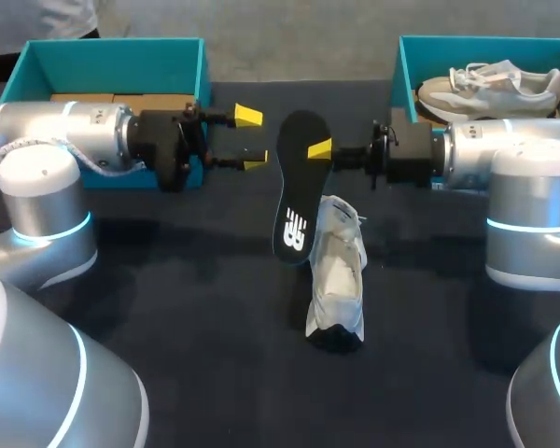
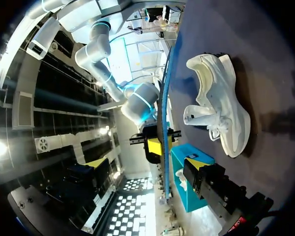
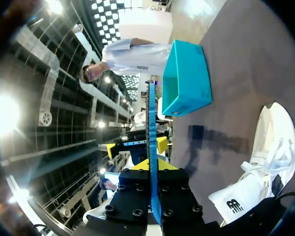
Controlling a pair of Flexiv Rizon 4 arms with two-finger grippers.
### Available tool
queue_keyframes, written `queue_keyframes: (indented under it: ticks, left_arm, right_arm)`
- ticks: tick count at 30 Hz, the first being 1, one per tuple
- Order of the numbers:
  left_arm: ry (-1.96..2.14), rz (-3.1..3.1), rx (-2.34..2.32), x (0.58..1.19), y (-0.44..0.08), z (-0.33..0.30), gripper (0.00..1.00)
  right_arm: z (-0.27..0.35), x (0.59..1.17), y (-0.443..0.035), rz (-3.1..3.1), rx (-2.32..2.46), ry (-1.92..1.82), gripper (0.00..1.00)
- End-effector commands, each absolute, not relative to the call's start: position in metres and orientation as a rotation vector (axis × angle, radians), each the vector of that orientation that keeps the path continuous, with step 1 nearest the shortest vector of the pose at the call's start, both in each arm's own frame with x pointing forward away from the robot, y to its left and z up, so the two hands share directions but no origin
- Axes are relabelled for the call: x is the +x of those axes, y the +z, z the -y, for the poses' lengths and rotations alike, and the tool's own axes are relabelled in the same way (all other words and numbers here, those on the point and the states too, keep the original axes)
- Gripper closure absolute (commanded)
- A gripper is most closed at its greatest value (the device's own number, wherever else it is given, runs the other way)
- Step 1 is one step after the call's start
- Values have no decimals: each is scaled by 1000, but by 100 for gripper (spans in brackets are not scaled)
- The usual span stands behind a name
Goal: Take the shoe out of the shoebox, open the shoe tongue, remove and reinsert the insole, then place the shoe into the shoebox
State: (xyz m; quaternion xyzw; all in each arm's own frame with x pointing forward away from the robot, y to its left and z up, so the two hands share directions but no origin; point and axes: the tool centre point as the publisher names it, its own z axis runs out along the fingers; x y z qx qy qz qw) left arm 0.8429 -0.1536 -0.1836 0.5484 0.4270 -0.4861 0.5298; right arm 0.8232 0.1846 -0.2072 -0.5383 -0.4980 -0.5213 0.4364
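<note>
Our left tool (image 1: 251, 140) hangs wide open and holds nothing, just beside the insole (image 1: 296, 201) and facing its long edge. The insole is out of the shoe and hangs lengthwise above the tabletop (image 1: 196, 308). Our right tool (image 1: 314, 149) grips it near its upper end, with a finger pressed to each face. The shoe (image 1: 338, 280) lies free on the tabletop, and in the head view the insole's lower end overlaps it.

We judge the step in hand to be passing the insole to our left tool. It holds its shape and is gripped near one end, so its free end may swing. We should then lower it slowly, lined up with the shoe's length, and feed the free end into the opening first. The shoe looks light and may slide, so our freed right tool should steady it, or hold the tongue clear, before we push. Our left tool should let go only once the insole lies flat inside.
</note>
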Motion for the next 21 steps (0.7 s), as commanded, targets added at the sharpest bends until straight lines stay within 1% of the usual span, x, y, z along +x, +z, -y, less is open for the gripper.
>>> queue_keyframes:
  ticks: [1,9,11,12,13,14,15,16,17,18,20,21]
  left_arm:
    - [-1158,-1022,1301,837,-193,158,0]
    - [-1163,-1012,1300,837,-193,165,0]
    - [-1161,-1011,1301,838,-193,166,12]
    - [-1161,-1011,1300,839,-193,166,13]
    - [-1160,-1010,1302,840,-193,167,18]
    - [-1160,-1010,1302,840,-193,167,18]
    - [-1160,-1010,1302,841,-194,168,27]
    - [-1157,-1011,1303,842,-194,168,32]
    - [-1157,-1011,1303,842,-194,168,32]
    - [-1157,-1010,1302,843,-195,170,42]
    - [-1157,-1010,1302,842,-195,172,43]
    - [-1159,-1009,1300,842,-196,174,46]
  right_arm:
    - [-190,820,-204,1237,-1353,-1300,100]
    - [-197,819,-202,1242,-1368,-1313,100]
    - [-199,819,-201,1237,-1374,-1309,100]
    - [-199,819,-201,1235,-1378,-1307,100]
    - [-199,819,-201,1235,-1378,-1307,100]
    - [-199,819,-201,1235,-1378,-1307,100]
    - [-199,819,-201,1235,-1378,-1307,100]
    - [-199,819,-201,1235,-1378,-1307,100]
    - [-199,819,-201,1235,-1378,-1307,100]
    - [-199,819,-201,1235,-1378,-1307,100]
    - [-199,819,-201,1235,-1378,-1307,100]
    - [-199,819,-201,1235,-1378,-1307,100]
